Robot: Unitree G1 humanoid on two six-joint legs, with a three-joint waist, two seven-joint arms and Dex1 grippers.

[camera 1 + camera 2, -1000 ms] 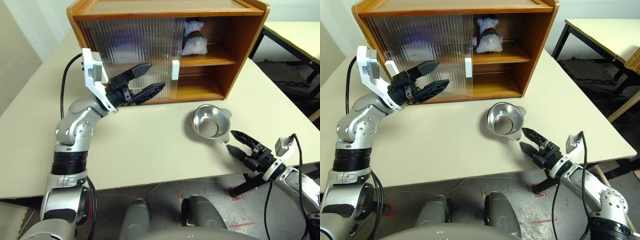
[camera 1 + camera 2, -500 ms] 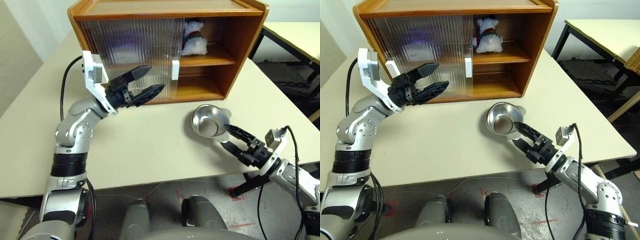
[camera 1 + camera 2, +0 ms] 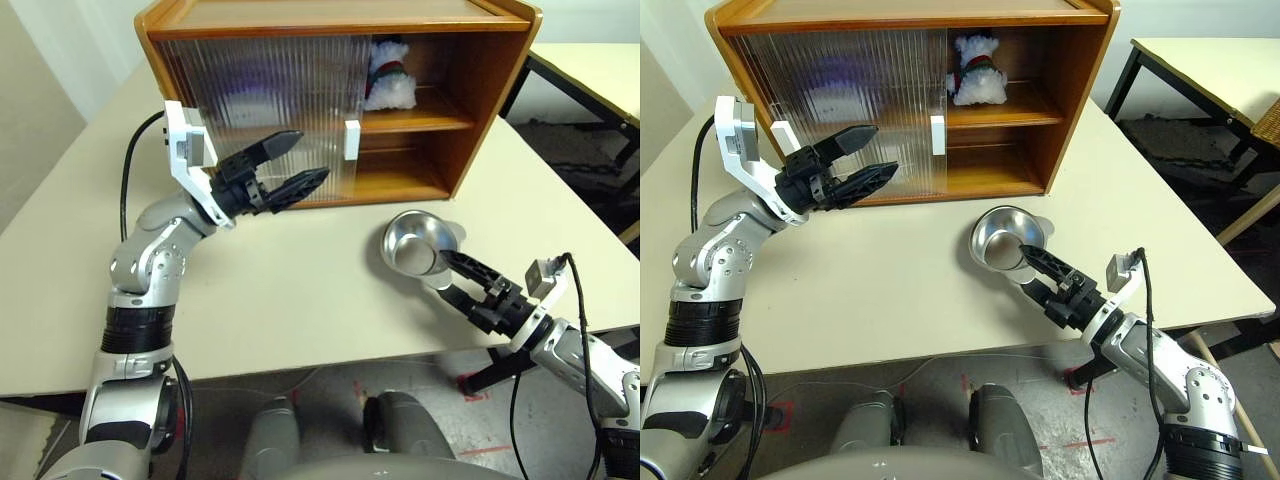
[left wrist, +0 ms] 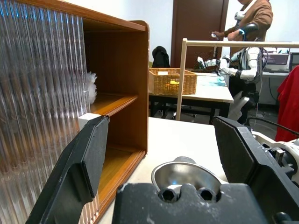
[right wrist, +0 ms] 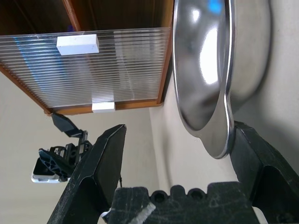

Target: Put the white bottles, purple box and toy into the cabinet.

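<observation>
While the sliding doors (image 3: 262,105) are stacked over the left half of the cabinet (image 3: 480,90), the right half is left open, and the toy (image 3: 976,72) is seen standing on the inner shelf (image 3: 425,120) there, at about twelve o'clock from the steel bowl (image 3: 414,247). The toy is set upright, its long axis vertical and its front turned out toward the open side. The white bottles and purple box cannot be made out; whether they lie behind the ribbed doors cannot be told. The left pincer (image 3: 291,167) is held wide and empty before the doors, aimed toward three o'clock, probably for working a white handle (image 3: 350,140). On the table (image 3: 300,290), the right pincer (image 3: 450,276) is spread wide, one finger over the bowl's rim, nothing being gripped.
</observation>
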